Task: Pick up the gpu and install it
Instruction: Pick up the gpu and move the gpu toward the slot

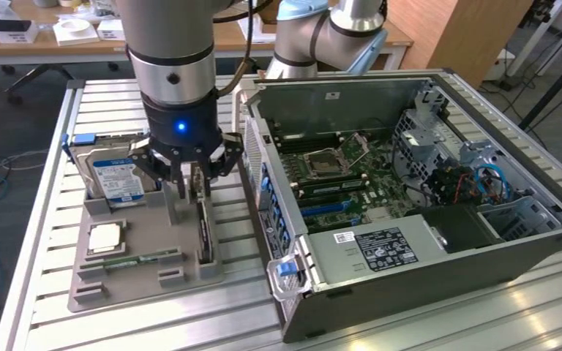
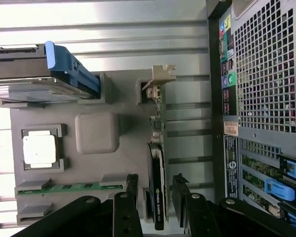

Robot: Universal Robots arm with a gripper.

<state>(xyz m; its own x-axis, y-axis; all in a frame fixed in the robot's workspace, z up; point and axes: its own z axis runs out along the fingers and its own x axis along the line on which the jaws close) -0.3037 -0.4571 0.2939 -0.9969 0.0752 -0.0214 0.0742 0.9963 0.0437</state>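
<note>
Slatted desk (image 1: 42, 219), pincer (image 2: 155, 178) spread astride the gpu (image 2: 157, 153), not pinching.
Directly beneath, gpu stands on edge in grey tray (image 1: 125, 281), long axis 12-to-6 o'clock in exterior view, PC case (image 1: 515, 256) at 3 o'clock.

My forearm tube (image 1: 169, 29) is a smooth cylinder of silver-grey metal. It ends in a black wrist collar (image 1: 175, 110), and on that collar a small blue light (image 1: 179, 129) glows. The arm joint (image 1: 345, 29) at the far edge of the desk is the same silver-grey, rounded, and a pale blue cap (image 1: 301, 11) closes it. A thin black cable (image 1: 249, 36) runs beside the tube. My gripper (image 1: 191, 190) is black with silver metal at the outer knuckles, built from flat angular link bars that fan out from the collar. In the wrist view my two fingers (image 2: 131, 195) are narrow matt black blades, and each link bar carries a round grey pivot pin (image 2: 87, 200).
</note>
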